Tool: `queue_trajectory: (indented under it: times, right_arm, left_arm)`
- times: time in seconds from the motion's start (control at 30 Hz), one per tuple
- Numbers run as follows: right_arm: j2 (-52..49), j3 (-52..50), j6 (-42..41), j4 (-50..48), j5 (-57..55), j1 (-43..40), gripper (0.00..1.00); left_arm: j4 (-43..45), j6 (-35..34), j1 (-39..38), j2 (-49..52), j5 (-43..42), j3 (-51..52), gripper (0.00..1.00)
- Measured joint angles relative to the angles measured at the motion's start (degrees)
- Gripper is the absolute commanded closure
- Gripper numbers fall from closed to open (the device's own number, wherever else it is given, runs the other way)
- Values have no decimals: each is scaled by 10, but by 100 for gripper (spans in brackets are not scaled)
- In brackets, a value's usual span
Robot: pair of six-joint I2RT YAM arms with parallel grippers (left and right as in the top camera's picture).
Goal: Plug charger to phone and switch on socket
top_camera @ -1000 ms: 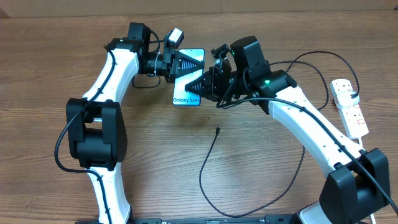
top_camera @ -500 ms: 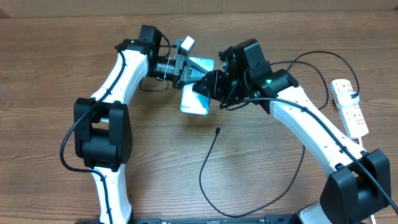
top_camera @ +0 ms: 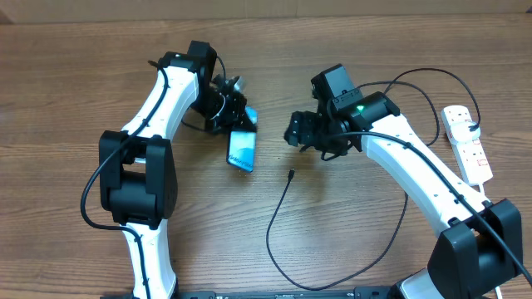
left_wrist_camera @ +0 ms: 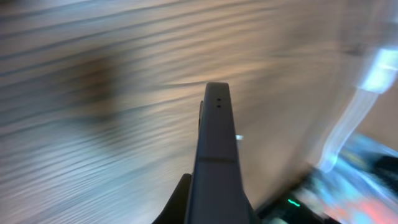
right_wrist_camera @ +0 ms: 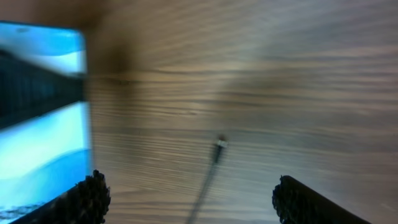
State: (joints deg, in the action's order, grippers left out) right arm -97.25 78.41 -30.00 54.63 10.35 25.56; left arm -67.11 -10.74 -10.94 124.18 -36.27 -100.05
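Left pincer [top_camera: 236, 120] clamped the phone [top_camera: 242, 149], tilted on edge over the surface [top_camera: 66, 83]. Right pincer [right_wrist_camera: 196, 199] was wide and empty, near the charger [top_camera: 292, 174] tip. Socket [top_camera: 467, 143] lay far right.

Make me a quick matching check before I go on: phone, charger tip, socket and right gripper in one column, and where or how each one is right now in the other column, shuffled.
Things:
1. phone
2. charger tip
3. socket
4. right gripper

Place or state:
A. open, holding nothing
B. at the far right of the table
C. held tilted in the left gripper
D. lying loose on the wood, plugged into nothing

Pairs: 1-C, 2-D, 3-B, 4-A.
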Motion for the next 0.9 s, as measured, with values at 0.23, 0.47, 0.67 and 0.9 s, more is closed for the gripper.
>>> queue_trajectory:
  times: [0.23,0.47,0.67,0.9]
  right_arm:
    - [0,0,1,49,-56,0,13]
    - [-5,0,0,50,-67,0,9]
    - [-7,0,0,50,-68,0,8]
    - [-7,0,1,50,-69,0,7]
  left_arm:
    - [-43,-76,-34,0,218,7,96]
    - [-42,-124,-78,0,328,15,96]
    - [-33,-158,-101,0,363,16,95]
    - [36,-180,-109,0,367,61,96]
